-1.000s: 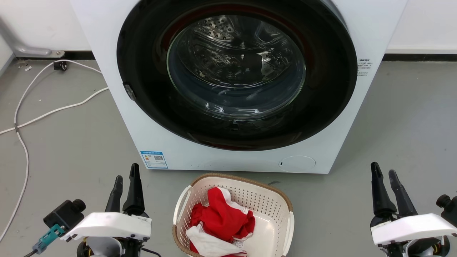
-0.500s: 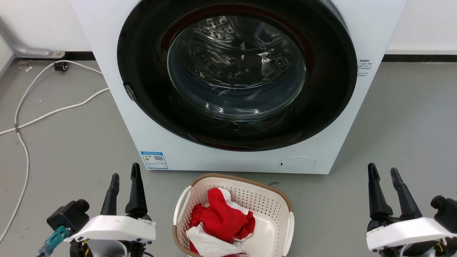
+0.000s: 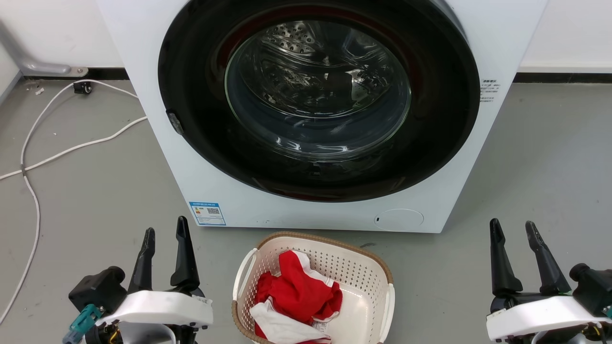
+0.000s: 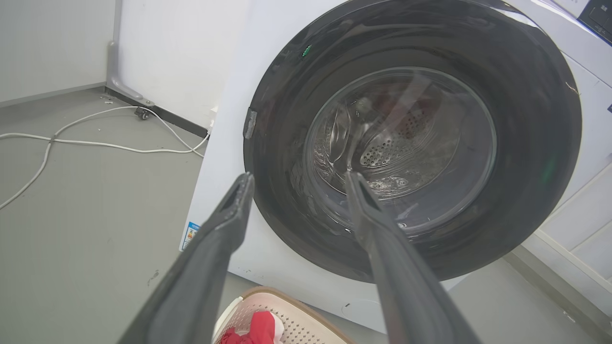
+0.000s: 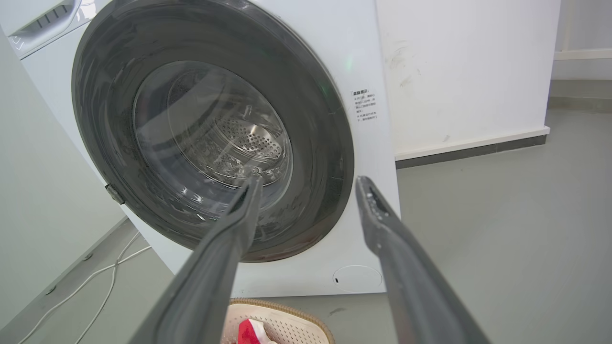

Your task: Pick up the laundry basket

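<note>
Sitting on the grey floor (image 3: 526, 157) near centre, the laundry basket (image 3: 355, 273) is resting just in front of the washer (image 3: 229, 191) w/ red & white clothes (image 3: 296, 286) inside. Left gripper (image 3: 165, 227) is hovering at the basket's left, right gripper (image 3: 512, 223) well apart at its right, both w/ jaws parted & gripping nothing. White cable (image 3: 71, 148) is lying far left.
</note>
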{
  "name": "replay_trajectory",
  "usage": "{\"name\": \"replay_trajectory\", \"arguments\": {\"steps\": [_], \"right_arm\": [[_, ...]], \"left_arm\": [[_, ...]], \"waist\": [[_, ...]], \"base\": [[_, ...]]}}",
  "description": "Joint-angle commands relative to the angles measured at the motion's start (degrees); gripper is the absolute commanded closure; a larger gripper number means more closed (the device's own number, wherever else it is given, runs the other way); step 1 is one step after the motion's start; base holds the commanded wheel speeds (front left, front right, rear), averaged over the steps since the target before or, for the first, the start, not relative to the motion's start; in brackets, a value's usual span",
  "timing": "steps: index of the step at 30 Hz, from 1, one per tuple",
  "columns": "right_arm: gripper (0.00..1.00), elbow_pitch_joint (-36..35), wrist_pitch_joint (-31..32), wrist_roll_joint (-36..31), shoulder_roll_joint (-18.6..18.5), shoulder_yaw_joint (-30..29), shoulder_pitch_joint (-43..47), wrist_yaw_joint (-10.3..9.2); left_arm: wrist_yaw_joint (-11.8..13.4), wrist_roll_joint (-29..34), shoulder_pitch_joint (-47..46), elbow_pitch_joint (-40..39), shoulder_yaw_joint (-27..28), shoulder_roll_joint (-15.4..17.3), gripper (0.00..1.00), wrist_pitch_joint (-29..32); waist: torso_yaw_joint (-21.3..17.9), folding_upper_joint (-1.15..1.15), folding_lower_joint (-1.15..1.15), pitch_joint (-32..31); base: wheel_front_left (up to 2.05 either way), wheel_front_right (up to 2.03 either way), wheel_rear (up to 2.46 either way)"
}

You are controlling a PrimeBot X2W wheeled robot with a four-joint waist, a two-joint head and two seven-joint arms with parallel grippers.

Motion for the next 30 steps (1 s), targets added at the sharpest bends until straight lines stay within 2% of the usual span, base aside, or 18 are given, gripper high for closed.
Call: {"name": "replay_trajectory", "arguments": {"steps": [1,30], "right_arm": [[0.0,-0.9,-0.6,-1.9,-0.2,0.1,0.4,0.0],[0.0,-3.5,-3.9,-16.1,-0.3,0.8,2.0,-0.01]], "left_arm": [[0.2,1.6,0.3,-0.9,-0.1,0.2,0.0,-0.6],[2.1,14.9,1.8,-2.5,-1.6,0.2,0.0,-4.0]], "waist": [[0.0,0.0,0.0,0.0],[0.1,0.0,0.0,0.2]], "base": [[0.0,0.0,0.0],[0.0,0.0,0.0]]}}
